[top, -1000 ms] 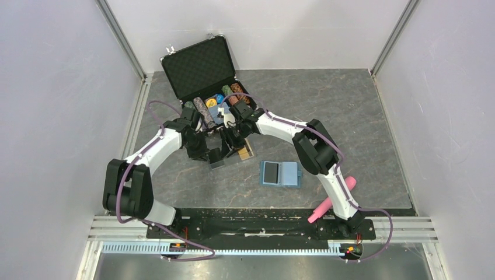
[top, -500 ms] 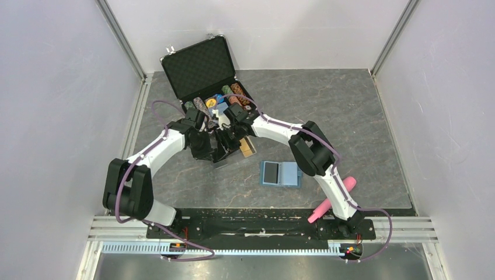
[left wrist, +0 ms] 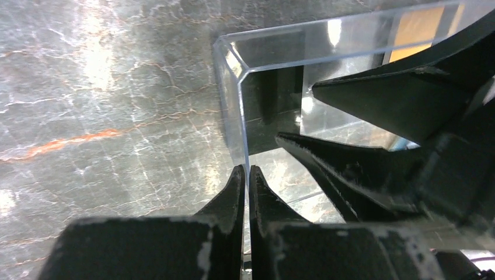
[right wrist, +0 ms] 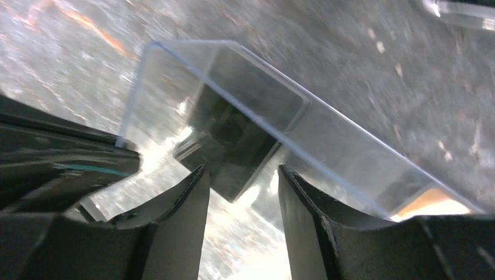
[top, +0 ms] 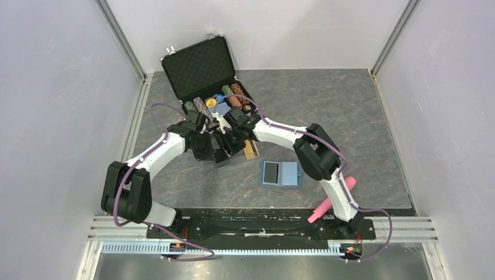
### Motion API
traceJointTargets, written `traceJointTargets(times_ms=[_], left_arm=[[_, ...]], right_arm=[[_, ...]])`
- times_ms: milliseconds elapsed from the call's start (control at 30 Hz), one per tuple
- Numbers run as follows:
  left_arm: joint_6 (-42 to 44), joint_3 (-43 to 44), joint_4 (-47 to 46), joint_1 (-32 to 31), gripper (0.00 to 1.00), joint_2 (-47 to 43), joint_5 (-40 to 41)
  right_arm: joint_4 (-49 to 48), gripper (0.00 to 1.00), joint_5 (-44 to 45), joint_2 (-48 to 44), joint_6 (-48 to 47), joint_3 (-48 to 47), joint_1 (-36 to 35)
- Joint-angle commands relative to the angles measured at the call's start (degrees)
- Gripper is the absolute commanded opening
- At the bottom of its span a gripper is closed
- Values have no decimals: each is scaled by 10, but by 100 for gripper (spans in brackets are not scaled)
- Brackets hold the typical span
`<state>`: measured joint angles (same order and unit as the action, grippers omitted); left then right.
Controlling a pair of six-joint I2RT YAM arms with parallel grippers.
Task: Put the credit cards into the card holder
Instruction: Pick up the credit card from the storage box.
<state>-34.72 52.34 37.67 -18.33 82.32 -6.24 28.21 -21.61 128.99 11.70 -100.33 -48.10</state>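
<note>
Table [top: 350, 116]: grey, marbled stone-look surface, glossy under the wrist cameras.

Clear box [left wrist: 280, 52]: thin, hard, see-through plastic, straight walls and sharp corners. It sits where the two arms meet. A dark flat block shows inside it; cannot tell whether that is cards.

Left gripper [left wrist: 245, 175]: black tapered fingers clenched on the box's thin wall at a corner, one finger on each side, tips almost meeting.

Right gripper [right wrist: 242, 178]: jaws stand apart and grasp nothing. They reach into the box, and the dark block shows in the gap between them.

Card holder [top: 280, 174]: teal-blue, soft-looking, lying open and flat in two rectangular halves. Its long axis runs left to right in the top view, slightly tilted. A dark card [top: 270, 172] lies on its left half. The holder lies well apart from both sets of jaws, toward the right arm's side and nearer the bases.

Gold-orange cards [top: 251, 150]: thin rectangles in a small pile just beside the right gripper and inside the box. Long axis angled toward the far side, slightly left.

Black briefcase [top: 198, 67]: lid up, foam-lined, with rows of round chips [top: 230, 96] behind the grippers.
</note>
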Motion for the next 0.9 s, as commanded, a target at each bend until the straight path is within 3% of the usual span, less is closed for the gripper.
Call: traceJointTargets(times_ms=[0,200,500,767,867], left_arm=[[-31,-26,-13,-16,2,-3,-38],[-33,-34,-14,-17,2,-7,-39],[-33,-31,-17,-21,2,1,-47],[-29,-22,-18,-26,2,22,-46],[-29,-23,-18,-25,2,25,-43]], right_arm=[[12,50,86,-27,-22,60,10],[10,47,51,-14,-21,78,16],[-6,28,-53,23,-4,66,13],[-9,0,-92,27,6,49,13],[10,0,-78,18,5,30,13]])
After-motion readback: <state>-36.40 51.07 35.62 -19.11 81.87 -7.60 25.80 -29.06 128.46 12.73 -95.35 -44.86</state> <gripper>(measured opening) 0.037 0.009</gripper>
